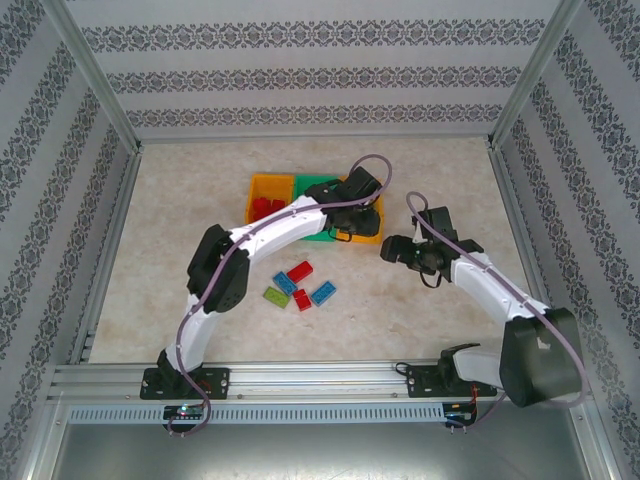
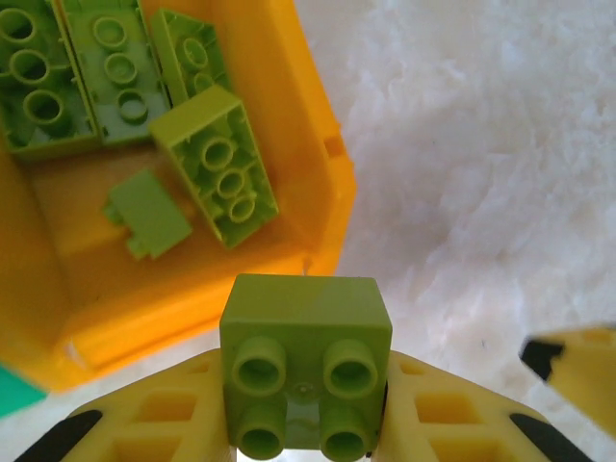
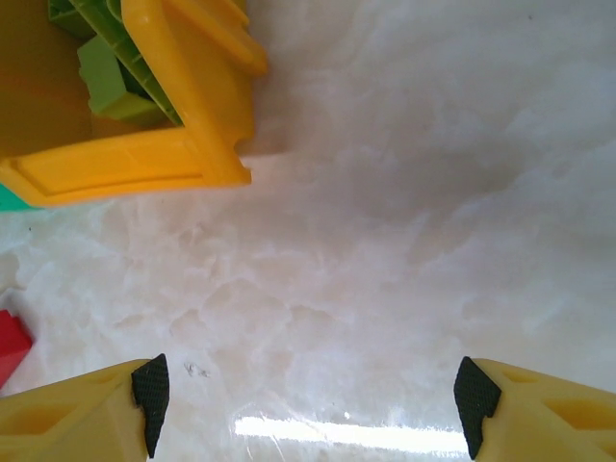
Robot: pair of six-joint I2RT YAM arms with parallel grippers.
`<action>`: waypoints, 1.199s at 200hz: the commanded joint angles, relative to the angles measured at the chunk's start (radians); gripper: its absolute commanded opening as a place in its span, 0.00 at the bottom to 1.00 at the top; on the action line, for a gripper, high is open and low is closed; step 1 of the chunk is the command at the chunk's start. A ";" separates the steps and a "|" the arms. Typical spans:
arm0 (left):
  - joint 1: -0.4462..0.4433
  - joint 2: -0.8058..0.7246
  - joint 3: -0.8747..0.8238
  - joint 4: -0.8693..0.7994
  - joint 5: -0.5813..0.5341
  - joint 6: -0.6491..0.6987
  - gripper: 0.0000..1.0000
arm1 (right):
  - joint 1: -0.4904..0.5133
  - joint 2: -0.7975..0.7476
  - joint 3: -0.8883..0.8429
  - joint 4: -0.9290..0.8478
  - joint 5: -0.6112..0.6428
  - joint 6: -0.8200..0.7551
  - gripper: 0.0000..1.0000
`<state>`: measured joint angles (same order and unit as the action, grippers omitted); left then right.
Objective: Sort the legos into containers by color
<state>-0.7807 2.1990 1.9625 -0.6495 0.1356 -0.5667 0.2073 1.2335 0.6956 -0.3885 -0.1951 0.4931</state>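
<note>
Brick, lime, square two-by-two, pinched by its two sides between the yellow fingers of the left end effector, jaws nearly closed on it. Four hollow studs turned toward the wrist camera, a plain face toward the bins; no long axis, being square. Held just short of the near wall of the right bin, the orange one at the row's right end.

Inside the right bin, more lime bricks: longer ones lying hollow side up, three round tubes in a row. Nearest of them tilted, long axis slanting toward the bin's near right corner; others packed side by side along the far wall. One small piece lying alone on the bin floor.

Red bricks in the orange bin at the left end of the row.

Loose bricks on the counter nearer than the bins: two red, two blue, one lime, mostly lying on slants.

Right end effector just right of the right bin, jaws wide apart, nothing between them.
</note>
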 commanded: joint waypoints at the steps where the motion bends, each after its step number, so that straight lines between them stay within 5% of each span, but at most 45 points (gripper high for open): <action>1: 0.048 0.075 0.099 -0.071 0.033 0.017 0.34 | 0.014 -0.055 -0.044 0.002 0.009 0.013 0.82; 32: 0.067 0.134 0.183 -0.082 0.036 -0.001 0.42 | 0.080 -0.088 -0.063 -0.011 0.021 -0.012 0.82; 90: 0.070 0.120 0.167 -0.054 0.081 -0.033 0.82 | 0.275 -0.136 -0.089 0.037 0.094 -0.007 0.82; 106: 0.069 0.063 0.111 -0.010 0.081 -0.034 1.00 | 0.340 -0.128 -0.075 0.049 0.112 -0.023 0.82; 183: 0.074 -0.167 -0.025 0.041 0.024 0.012 0.99 | 0.642 0.137 0.094 0.033 0.182 -0.246 0.93; 240: 0.182 -0.384 -0.351 0.139 0.008 -0.013 0.99 | 0.694 0.263 0.153 0.053 0.123 -0.314 0.98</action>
<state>-0.6724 1.8984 1.7508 -0.5720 0.1665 -0.5751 0.8867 1.4609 0.8097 -0.3397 -0.0650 0.2379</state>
